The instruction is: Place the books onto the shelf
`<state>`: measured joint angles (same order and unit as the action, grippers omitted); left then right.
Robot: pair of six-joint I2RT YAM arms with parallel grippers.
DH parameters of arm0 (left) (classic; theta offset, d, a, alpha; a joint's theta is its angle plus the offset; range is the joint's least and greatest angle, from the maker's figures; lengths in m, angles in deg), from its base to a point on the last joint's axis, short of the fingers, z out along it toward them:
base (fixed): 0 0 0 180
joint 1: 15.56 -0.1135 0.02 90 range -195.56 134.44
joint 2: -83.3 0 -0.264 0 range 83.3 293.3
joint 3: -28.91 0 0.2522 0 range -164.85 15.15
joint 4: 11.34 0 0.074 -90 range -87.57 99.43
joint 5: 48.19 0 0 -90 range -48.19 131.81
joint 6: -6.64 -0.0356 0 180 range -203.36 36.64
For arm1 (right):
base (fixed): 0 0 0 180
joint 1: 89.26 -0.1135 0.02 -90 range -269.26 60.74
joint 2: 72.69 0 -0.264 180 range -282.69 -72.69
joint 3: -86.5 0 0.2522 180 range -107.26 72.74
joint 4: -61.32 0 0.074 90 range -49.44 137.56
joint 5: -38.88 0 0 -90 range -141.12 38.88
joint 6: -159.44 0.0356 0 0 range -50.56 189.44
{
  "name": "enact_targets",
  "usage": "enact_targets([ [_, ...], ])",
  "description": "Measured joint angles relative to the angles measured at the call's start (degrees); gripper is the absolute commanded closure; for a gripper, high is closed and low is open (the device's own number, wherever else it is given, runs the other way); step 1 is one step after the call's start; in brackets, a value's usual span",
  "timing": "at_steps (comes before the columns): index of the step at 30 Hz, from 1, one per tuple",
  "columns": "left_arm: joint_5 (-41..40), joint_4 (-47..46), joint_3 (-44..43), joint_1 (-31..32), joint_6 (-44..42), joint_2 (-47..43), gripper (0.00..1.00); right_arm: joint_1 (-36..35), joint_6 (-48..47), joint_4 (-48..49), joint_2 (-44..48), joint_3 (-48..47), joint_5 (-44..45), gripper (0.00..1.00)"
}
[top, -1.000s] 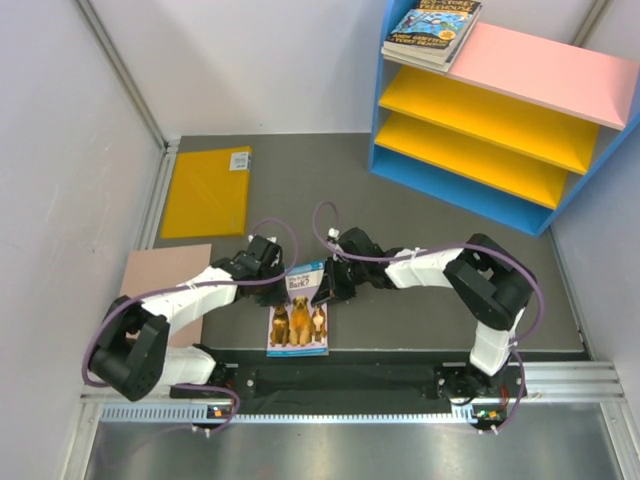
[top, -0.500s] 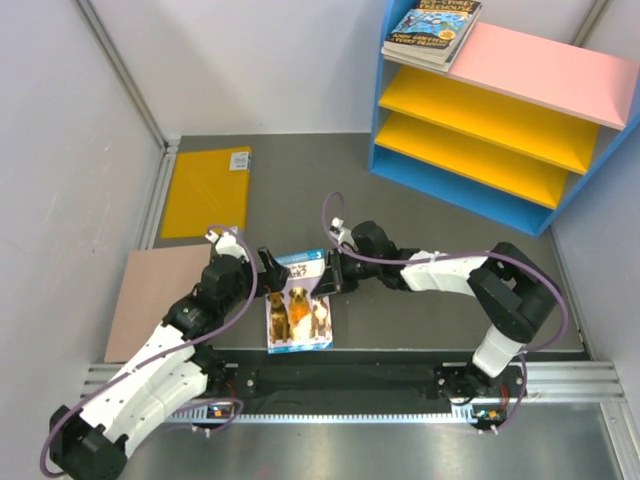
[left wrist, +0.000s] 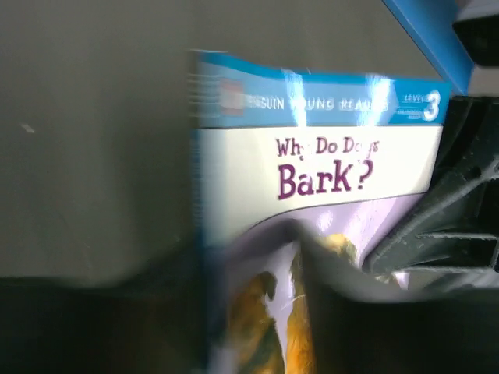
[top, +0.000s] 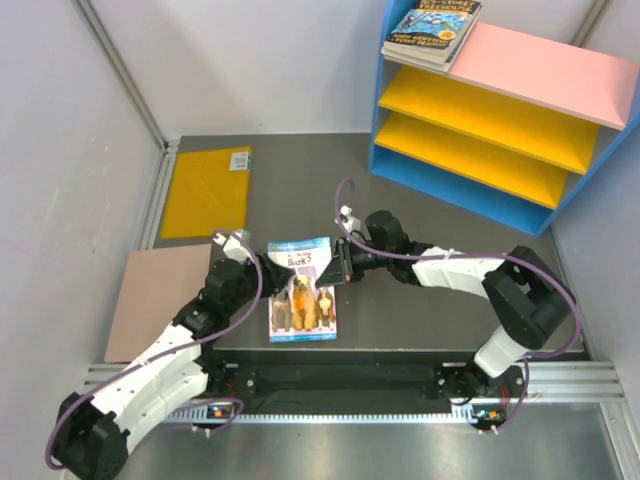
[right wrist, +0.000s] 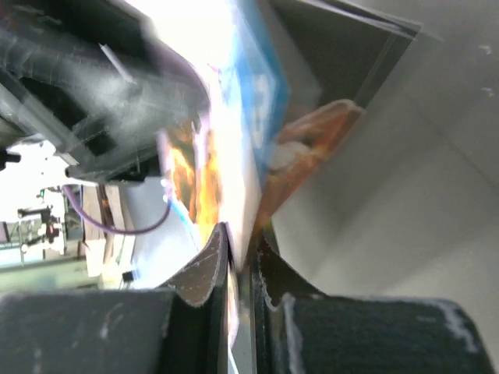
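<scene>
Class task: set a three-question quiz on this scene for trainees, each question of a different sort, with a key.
1. True or false: the right pincer is shut on an edge of the dog book.
2. Where on the shelf do the stacked books lie? A: the pink top board; B: a yellow inner shelf; C: the bottom blue board.
3. Fill in: the dog book's title reads "Why Do Dogs ____?"
Key: 1 true; 2 A; 3 Bark.

Blue-topped book with 3 tan dogs; shelf blue sides, yellow boards, pink top; yellow sheet
</scene>
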<state>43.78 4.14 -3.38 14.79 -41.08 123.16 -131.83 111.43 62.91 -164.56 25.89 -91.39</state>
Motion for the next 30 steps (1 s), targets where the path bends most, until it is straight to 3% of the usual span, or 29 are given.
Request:
enact_targets([
  [3, 1.7, -4.4, -0.1, -0.9, -0.2, 1.9, 1.0, 1.0, 0.0, -1.0, -0.3, 0.4, 0.9, 0.89],
  [5, 2.9, -5.8, -0.5, -0.9, -0.3, 2.7, 1.0, 1.6, 0.1, -1.4, -0.3, 0.7, 1.2, 0.7],
  [12, 4.7, -3.5, -10.5, -0.2, -4.1, 8.5, 1.0, 2.8, -2.4, -2.1, 5.6, 3.3, 5.0, 0.3],
  [20, 7.0, -7.1, -21.0, -0.6, -7.3, 17.6, 1.0, 7.4, -3.3, -0.1, 15.9, 8.8, 3.7, 0.2],
  [30, 11.7, -8.8, -28.8, -1.4, -7.7, 21.2, 1.0, 9.4, 2.2, 11.3, 16.6, 15.6, -1.1, 0.13],
])
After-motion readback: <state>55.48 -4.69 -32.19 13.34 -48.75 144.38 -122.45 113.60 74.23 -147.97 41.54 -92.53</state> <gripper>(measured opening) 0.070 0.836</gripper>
